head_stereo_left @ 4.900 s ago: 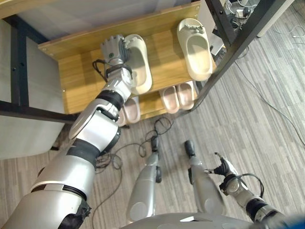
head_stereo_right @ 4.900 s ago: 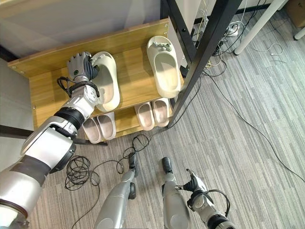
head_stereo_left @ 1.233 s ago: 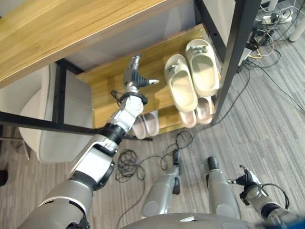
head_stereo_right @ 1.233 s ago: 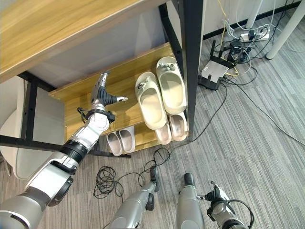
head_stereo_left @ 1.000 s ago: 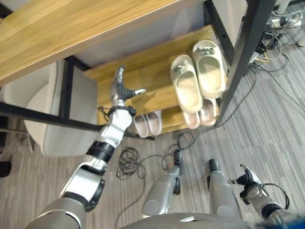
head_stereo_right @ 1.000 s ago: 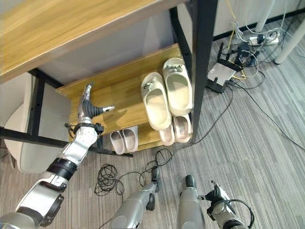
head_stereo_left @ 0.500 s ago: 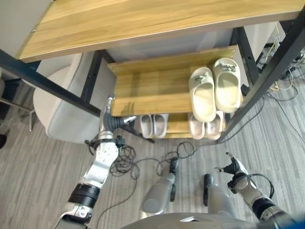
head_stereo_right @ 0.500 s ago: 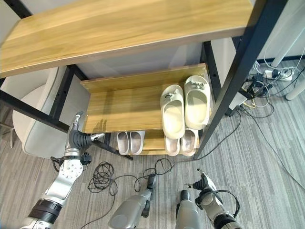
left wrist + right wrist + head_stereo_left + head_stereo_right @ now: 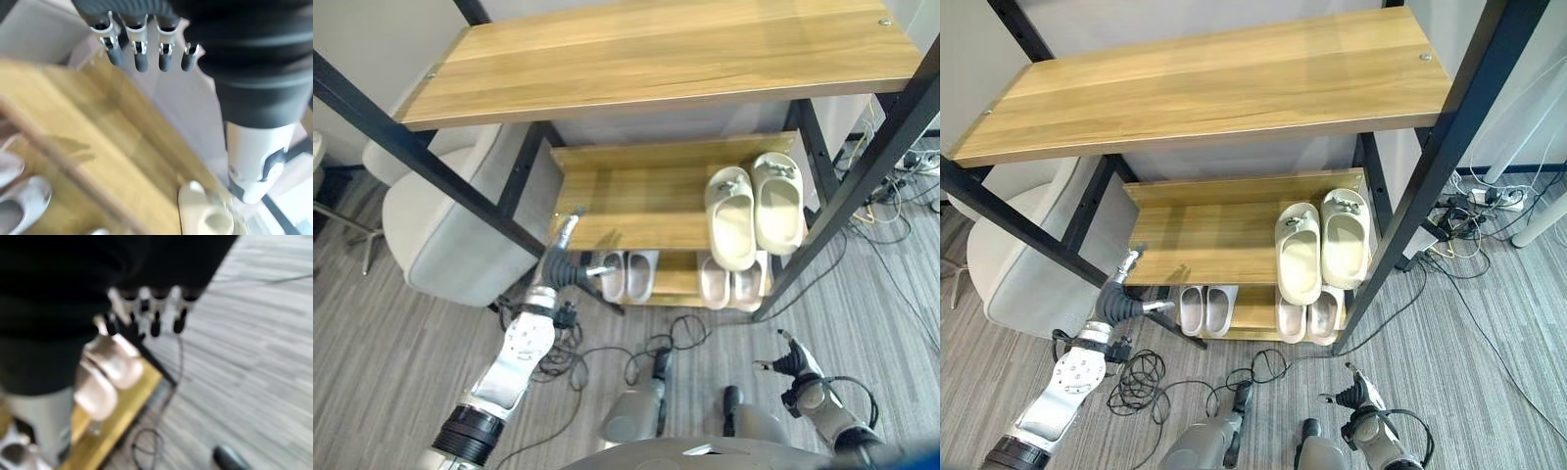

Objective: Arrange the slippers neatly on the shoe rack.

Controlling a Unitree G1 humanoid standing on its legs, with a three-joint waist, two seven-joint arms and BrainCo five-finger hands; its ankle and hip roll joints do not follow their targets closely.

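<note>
**Slippers set; stray contact is the risk**

The 2 cream slippers (image 9: 753, 211) sit side by side, touching, on the middle shelf (image 9: 636, 201) of the shoe rack (image 9: 1205, 78), well away from the left hand (image 9: 570, 264) and beyond its fingertips. That hand hangs near the shelf's front corner, fingers (image 9: 139, 49) straight and spread, holding nothing. The right hand (image 9: 1356, 397) is low over the floor, fingers loosely extended, empty. Judged risk: a careless swing of the left arm could clip the black frame post (image 9: 421, 162) or the shelf edge, jolting the rack and skewing the pair. 2 pinkish pairs (image 9: 1205, 308) on the lower shelf could shift too.
</note>
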